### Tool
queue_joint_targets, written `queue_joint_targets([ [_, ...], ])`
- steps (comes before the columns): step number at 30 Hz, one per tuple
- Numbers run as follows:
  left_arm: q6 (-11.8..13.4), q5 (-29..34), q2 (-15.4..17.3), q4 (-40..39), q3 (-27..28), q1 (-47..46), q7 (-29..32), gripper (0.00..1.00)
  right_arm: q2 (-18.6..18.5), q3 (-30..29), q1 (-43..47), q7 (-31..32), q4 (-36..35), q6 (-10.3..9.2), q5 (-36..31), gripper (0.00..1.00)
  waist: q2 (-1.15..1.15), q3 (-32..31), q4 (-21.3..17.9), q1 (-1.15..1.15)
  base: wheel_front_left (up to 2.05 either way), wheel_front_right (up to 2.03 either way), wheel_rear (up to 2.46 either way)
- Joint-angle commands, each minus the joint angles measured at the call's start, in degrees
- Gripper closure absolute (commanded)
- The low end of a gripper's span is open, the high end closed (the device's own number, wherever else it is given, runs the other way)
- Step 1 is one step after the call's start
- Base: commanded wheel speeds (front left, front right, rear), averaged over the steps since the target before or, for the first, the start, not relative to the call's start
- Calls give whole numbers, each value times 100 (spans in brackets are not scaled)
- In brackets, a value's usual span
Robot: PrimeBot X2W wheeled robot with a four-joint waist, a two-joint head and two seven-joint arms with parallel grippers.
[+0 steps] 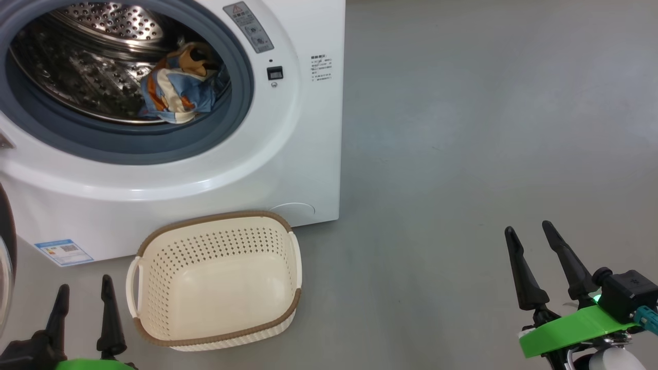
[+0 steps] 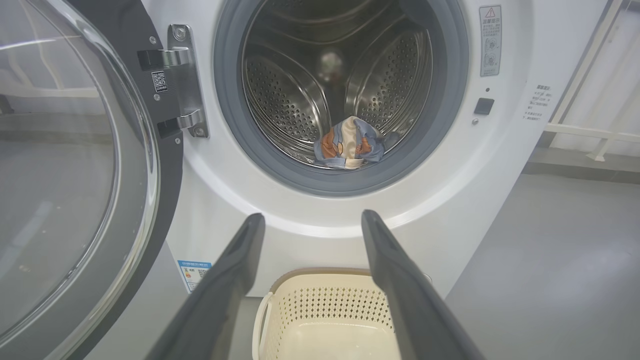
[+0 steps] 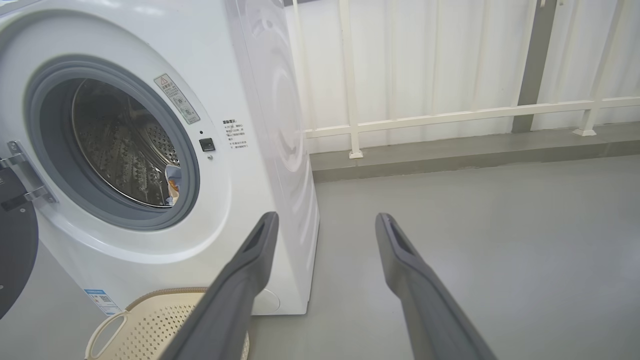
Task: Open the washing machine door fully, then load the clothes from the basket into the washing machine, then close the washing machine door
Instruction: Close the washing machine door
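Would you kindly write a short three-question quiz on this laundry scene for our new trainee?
1. True or false: the basket is empty.
2. Fill in: the door stands ___ (open/shut).
3. Where are the clothes? A: in the drum. B: in the basket. C: draped on the door.

Key: 1 true; 2 open; 3 A.
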Motion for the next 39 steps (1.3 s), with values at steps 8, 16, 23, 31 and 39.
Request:
queue_joint_targets([
  [8,-12,-70,50,-245,184,-39,-36,0,-119,116,-103,-46,-147,43,-5,0,0,-38,191,0,0,0,0],
  [16,-12,-79,-112,-348,269,142,-36,0,-179,223,-117,-46,-146,43,-2,0,0,-89,676,0,0,0,0],
  [23,-12,-73,-223,-441,306,285,-36,0,-241,353,-190,-46,-124,43,27,0,0,-88,1236,0,0,0,0],
  [31,-12,-42,-287,-464,335,350,-36,0,-264,502,-252,-46,-94,43,34,0,0,-100,1808,0,0,0,0],
  [39,-12,-16,-321,-496,418,396,-36,0,-254,662,-335,-46,-59,43,47,0,0,-91,2347,0,0,0,0],
])
